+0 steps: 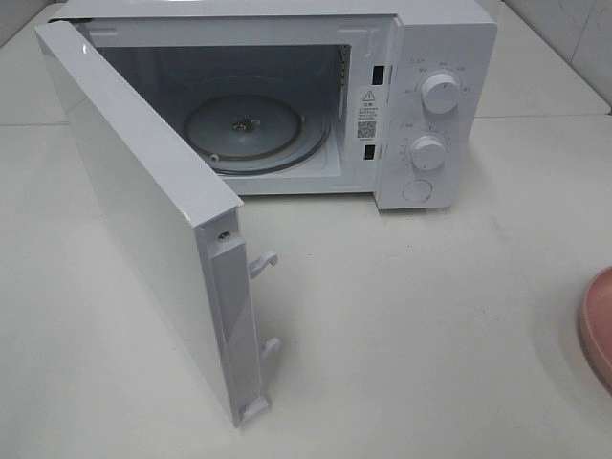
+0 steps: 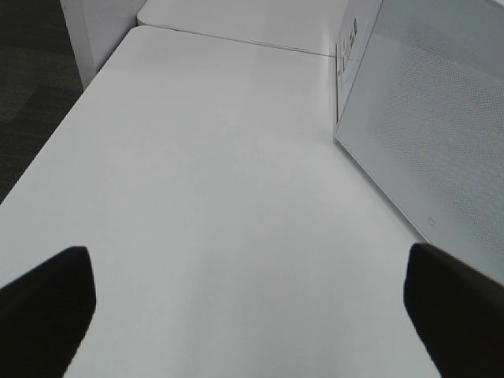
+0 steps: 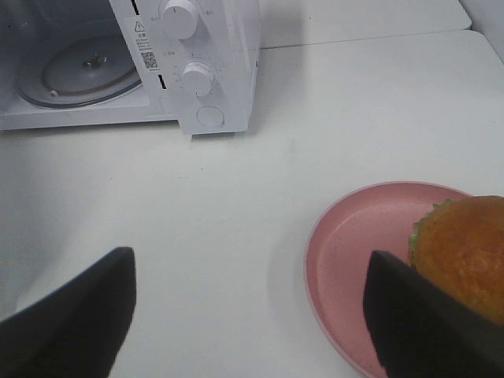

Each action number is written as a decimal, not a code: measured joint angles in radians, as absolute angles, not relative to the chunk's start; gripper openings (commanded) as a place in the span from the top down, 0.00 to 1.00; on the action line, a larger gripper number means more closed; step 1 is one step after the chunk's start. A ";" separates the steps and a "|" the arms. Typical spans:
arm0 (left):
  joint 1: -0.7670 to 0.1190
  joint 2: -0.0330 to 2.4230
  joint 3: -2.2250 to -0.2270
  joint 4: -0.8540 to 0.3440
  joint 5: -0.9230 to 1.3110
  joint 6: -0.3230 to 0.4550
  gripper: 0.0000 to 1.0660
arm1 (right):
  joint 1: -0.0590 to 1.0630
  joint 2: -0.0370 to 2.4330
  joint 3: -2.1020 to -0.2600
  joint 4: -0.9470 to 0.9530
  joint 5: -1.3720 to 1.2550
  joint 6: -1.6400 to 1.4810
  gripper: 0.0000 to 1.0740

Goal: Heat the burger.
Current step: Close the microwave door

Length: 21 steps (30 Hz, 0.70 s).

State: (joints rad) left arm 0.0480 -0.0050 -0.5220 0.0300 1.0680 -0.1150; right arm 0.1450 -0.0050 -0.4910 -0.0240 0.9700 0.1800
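Visibly 1 burger (image 3: 465,252), 1 plate (image 3: 346,260), 1 microwave (image 1: 435,38); both grippers (image 2: 248,303) (image 3: 252,303) spread, empty

Bright even light, soft shadows, faint glare on white table (image 1: 402,316), wrist views slightly soft

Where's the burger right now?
The burger sits on the pink plate on the table, seen in the right wrist view; it is to the right of the open microwave.

On the microwave (image 1: 287,96), you can see a warning-triangle sticker (image 1: 367,113) with a QR code; its small print and the dial markings are unreadable.
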 measured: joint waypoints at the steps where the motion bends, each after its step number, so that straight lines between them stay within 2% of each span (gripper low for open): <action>1: 0.048 -0.005 -0.522 0.030 1.068 -0.115 0.06 | 0.145 -0.005 -0.491 -0.024 0.970 0.180 0.29; 21: 0.048 -0.005 -0.522 0.030 1.068 -0.115 0.06 | 0.145 -0.005 -0.491 -0.024 0.969 0.180 0.29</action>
State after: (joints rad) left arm 0.0480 -0.0050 -0.5220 0.0300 1.0680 -0.1150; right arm 0.1450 -0.0050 -0.4910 -0.0240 0.9690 0.1800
